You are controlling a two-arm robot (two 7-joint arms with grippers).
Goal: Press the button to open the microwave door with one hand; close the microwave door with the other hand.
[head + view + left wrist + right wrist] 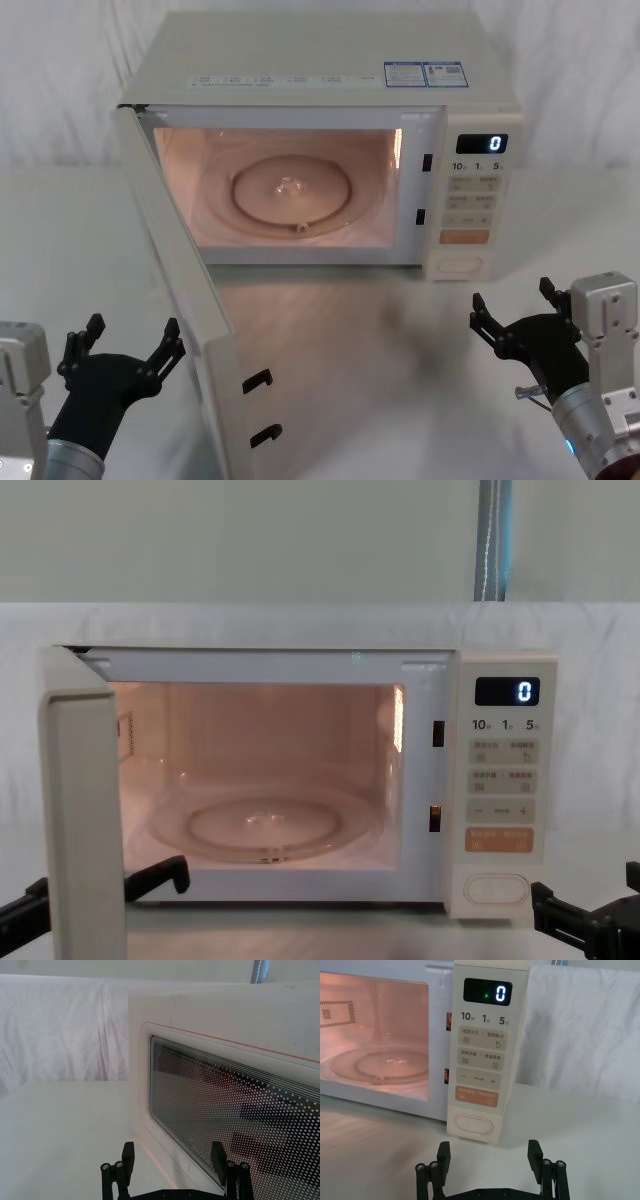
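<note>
microwave (300, 70) sits on the white table (60, 250), front facing the robot, long axis running left-right. microwave door (180, 300) is swung wide open, hinged at the microwave's left edge, free edge pointing out toward the robot; two black latch hooks (262, 405) on that edge. Cavity lit, glass turntable (290, 192) flat inside. button (460, 266) is at the bottom of the control panel on the microwave's right side, below the orange key (464, 237), its long axis horizontal; display (481, 143) reads 0. left end effector (125, 345) hovers in front of the microwave, just off the door's outer face, fingers spread, holding nothing. right end effector (512, 305) hovers in front of the panel, near but apart from the button, fingers spread, also empty. Left wrist view gives the door's outer side: dotted dark window (235, 1110) and cream frame, which the head view doesn't show. Right wrist view gives the button (473, 1124) straight on. Chest view has the door (85, 810) edge-on, upright, covering the cavity's left end.
</note>
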